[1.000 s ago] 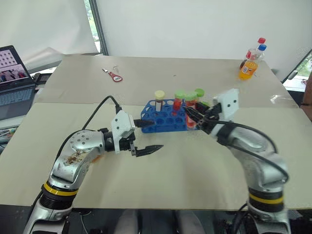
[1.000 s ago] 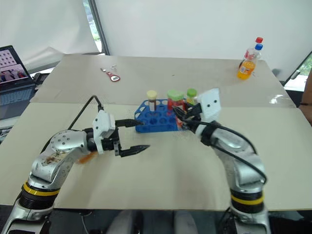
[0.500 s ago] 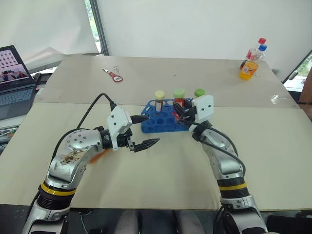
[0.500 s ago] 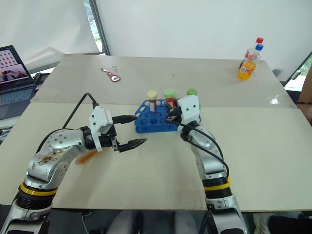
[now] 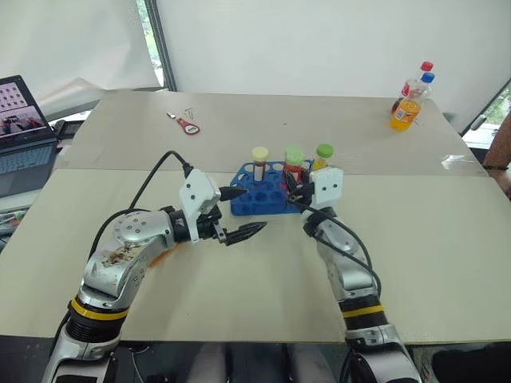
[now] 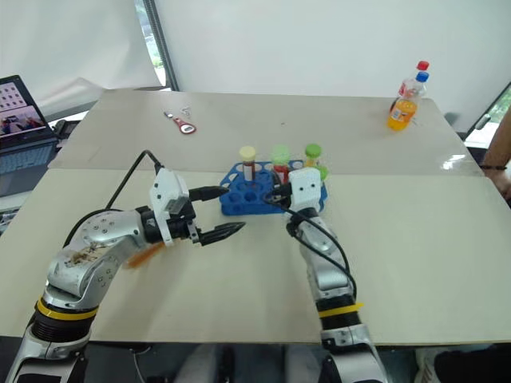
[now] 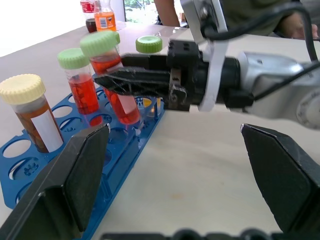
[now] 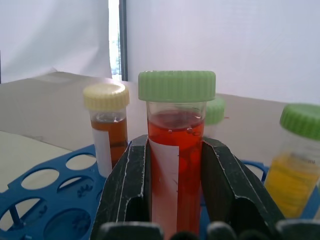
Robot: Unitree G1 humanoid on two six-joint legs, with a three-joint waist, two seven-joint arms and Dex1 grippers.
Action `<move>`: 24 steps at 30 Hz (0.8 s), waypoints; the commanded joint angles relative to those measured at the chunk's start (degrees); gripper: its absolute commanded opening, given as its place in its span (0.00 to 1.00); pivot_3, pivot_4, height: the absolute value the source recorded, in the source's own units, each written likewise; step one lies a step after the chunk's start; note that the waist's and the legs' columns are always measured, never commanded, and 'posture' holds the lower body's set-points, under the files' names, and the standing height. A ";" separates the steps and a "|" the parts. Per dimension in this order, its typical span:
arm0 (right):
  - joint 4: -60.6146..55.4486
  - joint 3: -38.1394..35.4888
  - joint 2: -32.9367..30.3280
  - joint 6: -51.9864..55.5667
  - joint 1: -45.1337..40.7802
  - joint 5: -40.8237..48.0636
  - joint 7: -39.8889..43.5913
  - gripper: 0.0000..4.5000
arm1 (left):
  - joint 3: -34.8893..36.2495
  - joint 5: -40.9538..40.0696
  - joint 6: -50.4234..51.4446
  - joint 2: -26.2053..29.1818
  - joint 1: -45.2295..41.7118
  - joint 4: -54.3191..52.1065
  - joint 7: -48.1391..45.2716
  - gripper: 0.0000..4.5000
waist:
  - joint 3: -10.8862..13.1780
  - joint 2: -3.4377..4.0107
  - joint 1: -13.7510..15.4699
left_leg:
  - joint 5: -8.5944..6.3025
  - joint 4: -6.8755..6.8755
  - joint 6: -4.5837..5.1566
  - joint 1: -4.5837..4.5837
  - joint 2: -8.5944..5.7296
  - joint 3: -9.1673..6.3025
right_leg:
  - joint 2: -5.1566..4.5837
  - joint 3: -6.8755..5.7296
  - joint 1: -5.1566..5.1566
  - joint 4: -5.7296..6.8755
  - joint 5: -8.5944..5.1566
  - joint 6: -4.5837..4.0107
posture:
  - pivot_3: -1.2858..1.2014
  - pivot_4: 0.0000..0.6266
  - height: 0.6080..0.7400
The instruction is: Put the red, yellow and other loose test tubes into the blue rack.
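The blue rack [image 5: 254, 201] stands mid-table. In it are a yellow-capped brown tube [image 5: 260, 162], a green-capped red tube [image 7: 78, 82] and a green-capped yellow tube [image 8: 299, 152]. My right gripper [image 8: 175, 147] is shut on another green-capped red tube [image 7: 111, 70]. That tube leans, with its lower end at the rack's top near the right end. My left gripper [image 5: 251, 210] is open and holds nothing, just left of the rack's front. An orange item [image 5: 164, 254] lies half hidden under my left arm.
Two drink bottles [image 5: 409, 104] stand at the back right corner. A red-handled tool [image 5: 185, 124] lies at the back left, and a laptop [image 5: 20, 128] sits off the left edge. A person's arm [image 6: 499, 152] shows at the right edge.
My right arm has swung in to the left and come down, bringing the held red tube to the rack's right end. The left gripper stayed in place, open.
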 commanded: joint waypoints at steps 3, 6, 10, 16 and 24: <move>-0.13 0.30 1.34 -3.41 0.72 -0.71 -1.42 0.22 | 1.75 -1.55 0.71 -0.50 -1.85 -2.05 1.73 1.00 | 0.00 0.00 -0.16 | 0.00 -0.01 0.00 0.00 0.00 -0.03 | 0.00 0.00 0.00 0.03 0.00 0.00 | 0.52 0.24 1.00; -1.36 -0.01 1.62 -3.43 1.59 -0.20 -1.62 0.45 | 1.72 -1.66 0.83 -0.21 -2.44 -1.56 1.83 1.00 | 0.00 0.00 -0.26 | 0.00 -0.02 0.00 0.01 0.00 -0.04 | 0.00 0.00 0.00 0.03 0.00 0.00 | 0.52 0.24 1.00; -4.28 0.73 0.31 -0.29 2.78 -1.14 -0.96 0.76 | 1.87 -1.49 1.67 0.98 -3.84 -0.54 1.47 1.00 | 0.00 0.00 -0.46 | 0.00 -0.04 0.00 0.00 0.00 -0.04 | 0.00 0.00 0.00 0.02 0.00 0.00 | 0.52 0.24 1.00; -19.59 1.12 -6.18 8.87 10.09 -0.54 3.61 0.82 | 1.08 0.35 7.12 10.47 -7.43 -0.65 -1.77 1.00 | 0.00 0.00 -0.47 | 0.00 -0.06 0.00 -0.02 -0.01 -0.07 | 0.00 -0.01 -0.01 0.00 0.00 0.00 | 0.52 0.24 1.00; -42.47 -5.74 -31.19 27.01 17.49 19.35 28.90 0.82 | -6.10 3.87 15.48 37.17 -16.32 6.87 -21.87 1.00 | 0.06 -0.01 -0.79 | 0.00 -0.10 0.01 0.05 0.00 0.03 | 0.05 -0.01 0.01 -0.17 -0.12 -0.04 | 0.52 0.24 1.00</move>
